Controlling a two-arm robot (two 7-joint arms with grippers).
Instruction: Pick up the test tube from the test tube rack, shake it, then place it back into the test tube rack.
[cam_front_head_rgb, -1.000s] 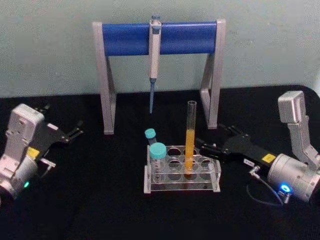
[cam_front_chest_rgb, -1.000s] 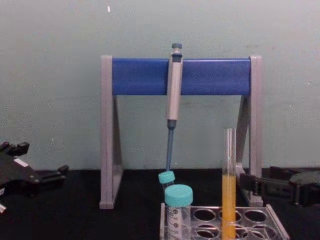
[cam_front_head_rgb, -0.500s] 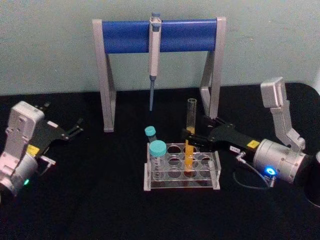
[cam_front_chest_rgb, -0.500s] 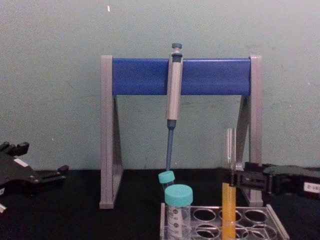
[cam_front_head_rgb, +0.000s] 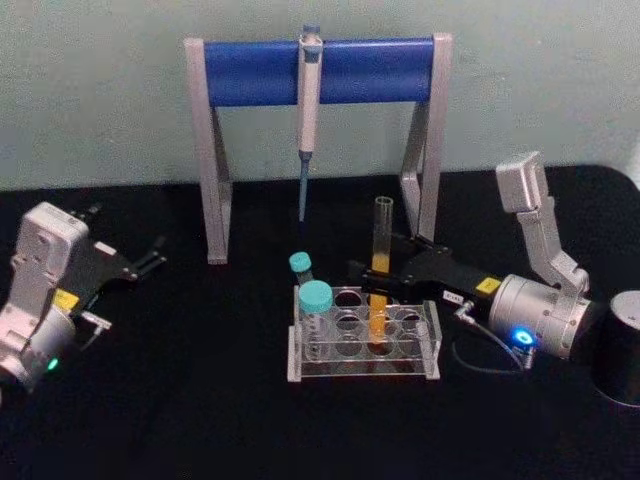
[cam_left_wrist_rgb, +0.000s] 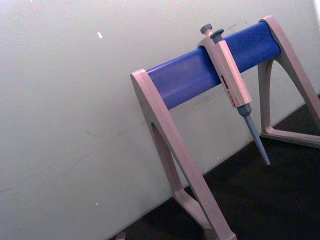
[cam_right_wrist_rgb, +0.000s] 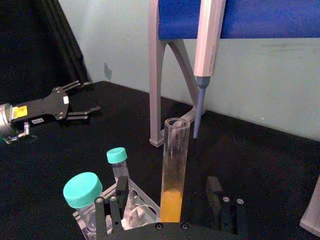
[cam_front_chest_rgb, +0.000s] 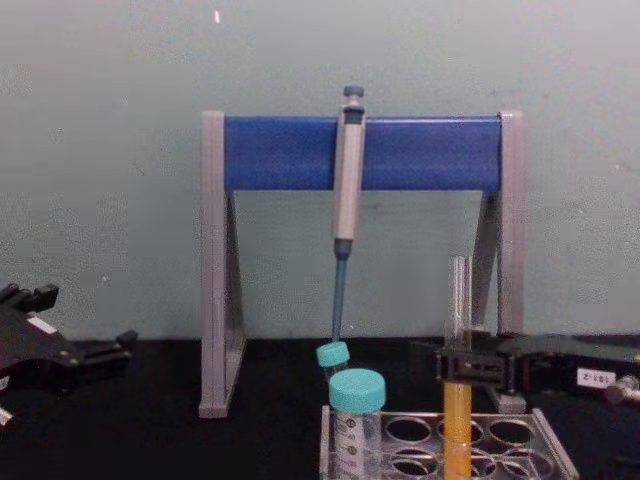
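Now: right gripper (cam_front_head_rgb: 372, 278) spread, straddling test tube (cam_front_head_rgb: 382, 230) above test tube rack (cam_front_head_rgb: 420, 366). Clamp squarely, then lift straight. Left gripper (cam_front_head_rgb: 148, 266) open, parked well left of rack.

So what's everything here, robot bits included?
Black table: one, under everything.
Low clear plastic test tube rack: one, centre.
Tall clear glass test tube: one, orange liquid, upright in the rack.
Short teal-capped tubes: two, rack's left end.
Pipette stand: one, blue bar, grey legs, behind rack.
Grey pipette: one, hanging from the bar.
Black cylinder: one, far right.
Right gripper: black, open around the test tube.
Left gripper: black, open, parked at left.
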